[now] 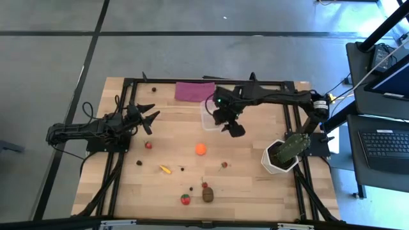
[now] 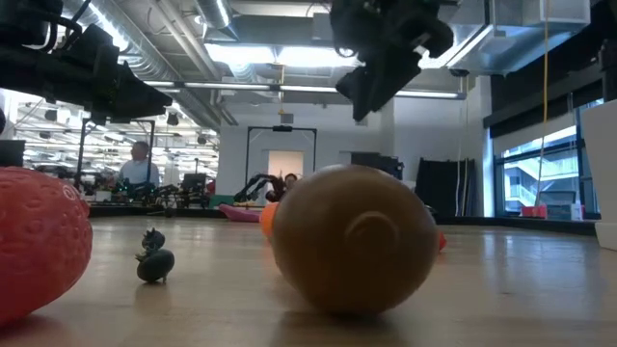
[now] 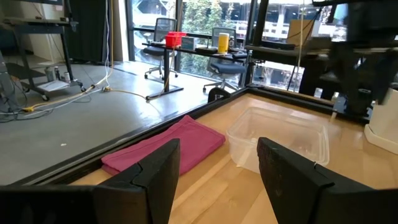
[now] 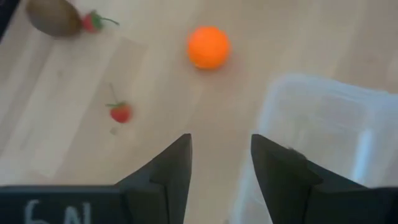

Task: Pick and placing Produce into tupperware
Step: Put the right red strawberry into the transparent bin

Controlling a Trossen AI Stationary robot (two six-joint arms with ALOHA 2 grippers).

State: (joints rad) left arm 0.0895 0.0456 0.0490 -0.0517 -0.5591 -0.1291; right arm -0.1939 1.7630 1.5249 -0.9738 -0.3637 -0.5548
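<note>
The clear tupperware (image 1: 208, 115) stands at the far middle of the table, partly under my right arm. It also shows in the left wrist view (image 3: 280, 137) and the right wrist view (image 4: 329, 143). The produce lies loose on the wood: an orange ball (image 1: 200, 149), a yellow banana (image 1: 165, 169), a strawberry (image 1: 185, 199), a brown lump (image 1: 208, 194) and small red pieces (image 1: 148, 145) (image 1: 224, 165). My right gripper (image 1: 233, 128) is open and empty, above the table between the tupperware and the orange ball (image 4: 208, 46). My left gripper (image 1: 150, 118) is open and empty at the left.
A flat purple cloth (image 1: 195, 91) lies at the far edge beside the tupperware. A green cactus-like plant in a white pot (image 1: 284, 153) stands at the right. Tiny dark bits (image 1: 138, 162) (image 1: 182, 168) lie among the produce. A black frame borders the table.
</note>
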